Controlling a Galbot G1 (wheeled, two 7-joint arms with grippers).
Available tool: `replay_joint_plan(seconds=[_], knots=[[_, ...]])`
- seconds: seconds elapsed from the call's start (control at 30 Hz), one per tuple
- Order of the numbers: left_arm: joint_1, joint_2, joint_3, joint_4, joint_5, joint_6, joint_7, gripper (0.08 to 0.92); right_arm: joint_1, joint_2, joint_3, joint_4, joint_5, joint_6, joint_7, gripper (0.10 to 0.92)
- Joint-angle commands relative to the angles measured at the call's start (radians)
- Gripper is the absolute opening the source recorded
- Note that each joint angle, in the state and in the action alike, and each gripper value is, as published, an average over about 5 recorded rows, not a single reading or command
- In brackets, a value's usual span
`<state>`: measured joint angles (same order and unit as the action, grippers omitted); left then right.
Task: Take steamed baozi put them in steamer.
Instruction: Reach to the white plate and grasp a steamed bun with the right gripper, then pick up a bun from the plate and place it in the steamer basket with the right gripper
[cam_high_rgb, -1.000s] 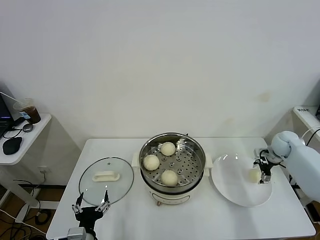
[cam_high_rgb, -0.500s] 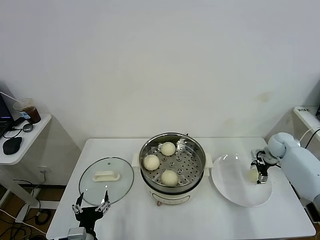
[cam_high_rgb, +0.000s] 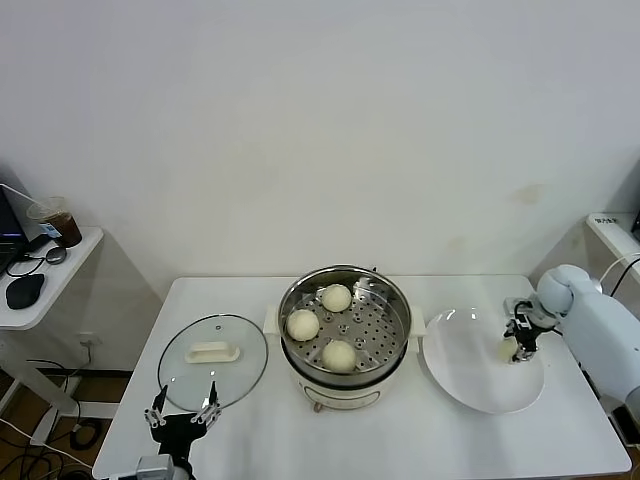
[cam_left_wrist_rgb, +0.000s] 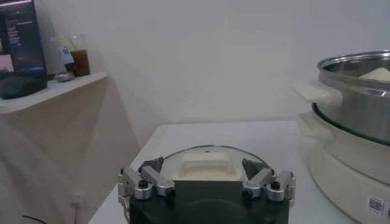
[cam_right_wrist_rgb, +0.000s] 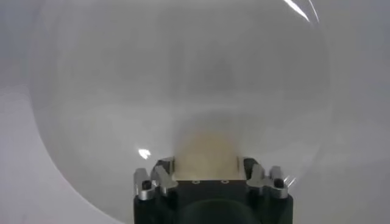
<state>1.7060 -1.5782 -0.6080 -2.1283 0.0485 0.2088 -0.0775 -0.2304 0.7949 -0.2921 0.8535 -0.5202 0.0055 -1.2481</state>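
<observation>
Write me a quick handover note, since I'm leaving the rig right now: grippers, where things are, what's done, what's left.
Right gripper: down on the white plate, fingers on either side of the last baozi; a firm grip is not confirmed.
Left gripper: open, parked at the table's front edge beside the glass lid.
Done: three baozi lie in the steamer.
Left: secure the last one, lift it, carry it to the steamer and release it.
</observation>
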Motion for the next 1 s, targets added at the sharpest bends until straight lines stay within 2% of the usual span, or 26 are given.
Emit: replay_joint_plan(seconds=[0.03,0.13,0.23,0.5,0.77,1.0], knots=[[-0.002,0.001,0.006,0.003,0.008,-0.001,-0.002,0.823,0.008,-0.014,-0.005,0.013,0.015,-0.011,-0.013,0.469],[-0.005,0.002,0.011,0.005,0.008,-0.002,-0.003,0.823,0.027,-0.039,-0.028,0.043,0.048,-0.024,-0.02,0.401],[-0.009,0.003,0.014,0.005,0.006,-0.002,-0.003,0.823,0.07,-0.07,-0.075,0.084,0.108,-0.045,-0.032,0.377],[-0.03,0.013,0.022,0.008,0.007,-0.004,-0.008,0.823,0.382,-0.117,-0.345,0.256,0.383,-0.16,-0.073,0.382],[-0.045,0.027,0.019,-0.002,0.005,-0.006,-0.013,0.823,0.738,-0.039,-0.654,0.422,0.727,-0.312,-0.075,0.389],[-0.044,0.027,0.019,-0.014,0.004,-0.008,-0.015,0.823,0.834,0.022,-0.751,0.59,0.871,-0.404,-0.058,0.404]])
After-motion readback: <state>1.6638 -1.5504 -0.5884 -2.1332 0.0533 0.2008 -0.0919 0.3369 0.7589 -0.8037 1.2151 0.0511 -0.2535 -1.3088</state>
